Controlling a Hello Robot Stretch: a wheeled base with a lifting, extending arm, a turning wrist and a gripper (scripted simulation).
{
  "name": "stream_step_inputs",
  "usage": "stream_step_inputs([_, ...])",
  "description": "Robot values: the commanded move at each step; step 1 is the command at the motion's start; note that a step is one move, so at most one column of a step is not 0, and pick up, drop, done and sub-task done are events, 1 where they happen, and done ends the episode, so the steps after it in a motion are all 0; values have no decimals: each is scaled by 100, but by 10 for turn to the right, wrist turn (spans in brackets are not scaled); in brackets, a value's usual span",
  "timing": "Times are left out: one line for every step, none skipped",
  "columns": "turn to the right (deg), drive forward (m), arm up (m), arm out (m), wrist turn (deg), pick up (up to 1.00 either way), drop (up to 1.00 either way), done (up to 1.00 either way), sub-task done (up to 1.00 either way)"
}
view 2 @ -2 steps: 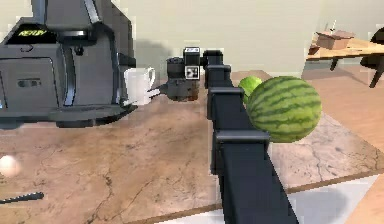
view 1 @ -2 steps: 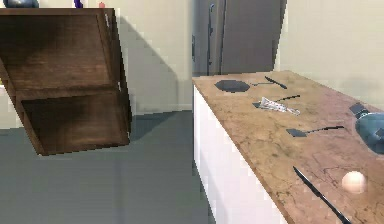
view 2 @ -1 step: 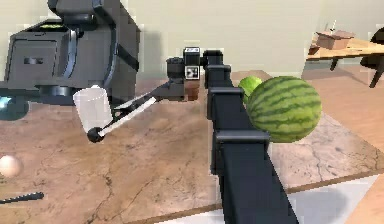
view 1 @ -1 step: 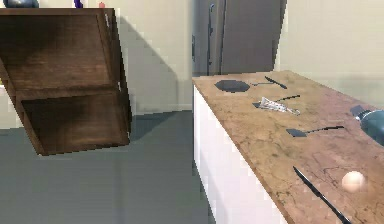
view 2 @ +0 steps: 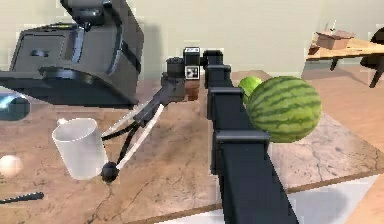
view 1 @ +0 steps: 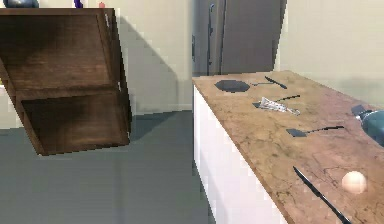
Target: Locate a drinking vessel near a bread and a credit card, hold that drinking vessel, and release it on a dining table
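A brown counter [view 2: 170, 165] carries a dark machine [view 2: 90, 55], 1 watermelon [view 2: 285, 108] right of the arm [view 2: 235, 140], and a white mug [view 2: 80, 148] standing upright. The gripper [view 2: 112, 165] ends just beside the mug; whether it holds anything cannot be told, but its fingers stand open.

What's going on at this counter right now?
The robot's arm reaches out over a brown counter. Its hand is by a white mug standing there; I cannot tell whether it holds anything. A watermelon sits on the arm's other side, and a dark coffee machine stands behind the mug.
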Motion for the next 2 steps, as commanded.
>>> stream_step_inputs([0, 0, 0, -34, 0, 0, 0, 0, 0])
stream_step_inputs([-450, 0, 0, 0, 0, 0, 0, 0, 0])
